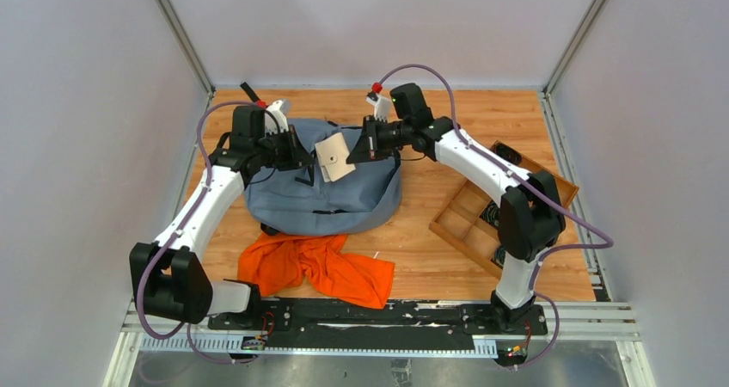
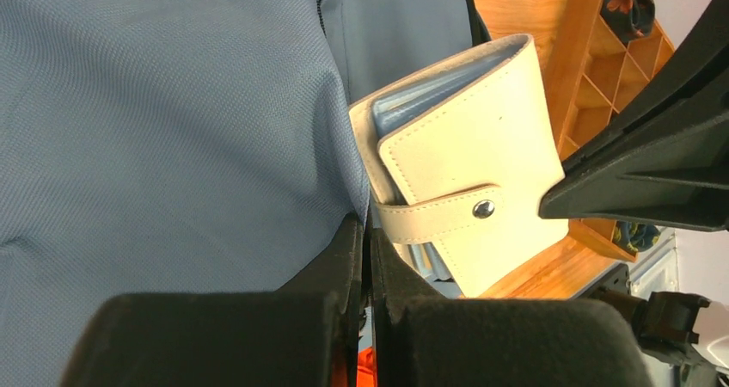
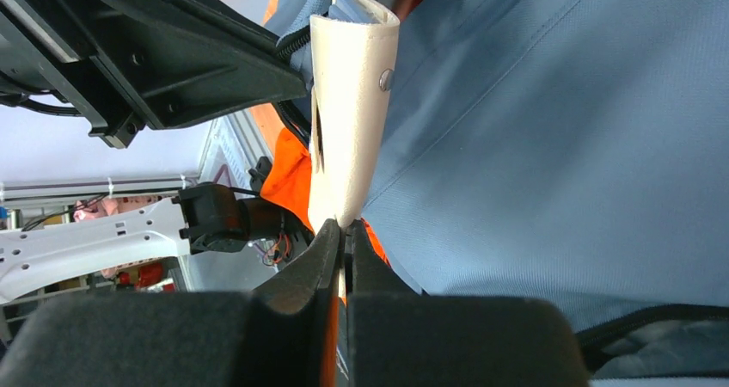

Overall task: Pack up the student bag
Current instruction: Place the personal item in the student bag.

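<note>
Wooden table point(image 1: 421, 206), left gripper point(image 1: 301, 153) pinching student bag point(image 1: 344, 199), right gripper point(image 1: 363, 144) clamping wallet point(image 1: 333, 158), snap point(image 2: 483, 208) visible

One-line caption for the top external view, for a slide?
Right gripper holds a cream wallet over the grey-blue bag, left gripper pinching its fabric; orange cloth in front.

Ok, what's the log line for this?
left gripper: pinches student bag | right gripper: holds cream wallet | wallet: against bag

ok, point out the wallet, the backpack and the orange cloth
wallet point(image 1: 334, 157): top view, middle of its cream cover.
backpack point(image 1: 344, 199): top view, bare grey-blue front panel.
orange cloth point(image 1: 318, 267): top view, centre of the crumpled fabric.
</note>
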